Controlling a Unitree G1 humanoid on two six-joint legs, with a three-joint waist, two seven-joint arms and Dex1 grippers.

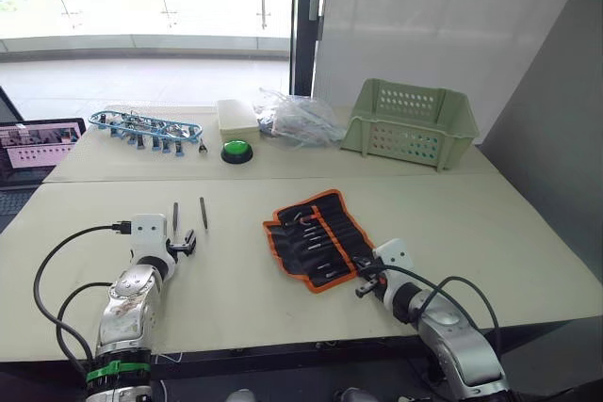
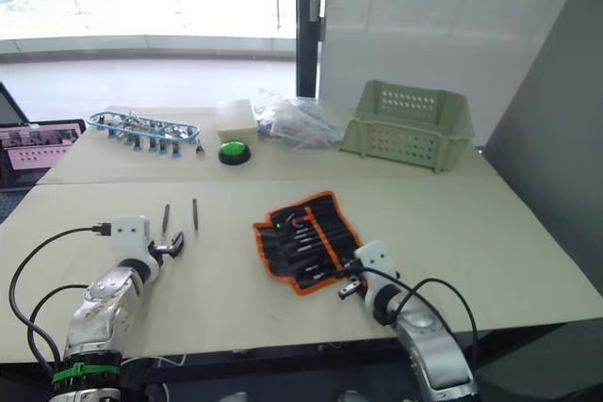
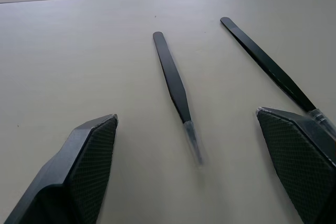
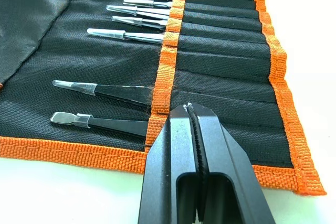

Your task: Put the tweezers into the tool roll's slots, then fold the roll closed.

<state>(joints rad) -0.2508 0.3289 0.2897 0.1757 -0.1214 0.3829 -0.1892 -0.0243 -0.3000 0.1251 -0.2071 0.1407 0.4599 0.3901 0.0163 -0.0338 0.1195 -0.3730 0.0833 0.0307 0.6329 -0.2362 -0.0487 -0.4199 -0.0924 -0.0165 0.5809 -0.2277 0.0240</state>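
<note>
The tool roll lies unfolded on the table, black with orange edging, and several tweezers sit in its slots. Two loose black tweezers lie side by side on the table to its left, one nearer my left gripper and one beside it. My left gripper is open just short of them; in the left wrist view the nearer tweezers lie between its fingers. My right gripper is shut with nothing in it, at the roll's near edge.
At the back stand a pale green perforated basket, a clear plastic bag, a green button, a pale box and a blue rack of clips. A laptop sits at the far left.
</note>
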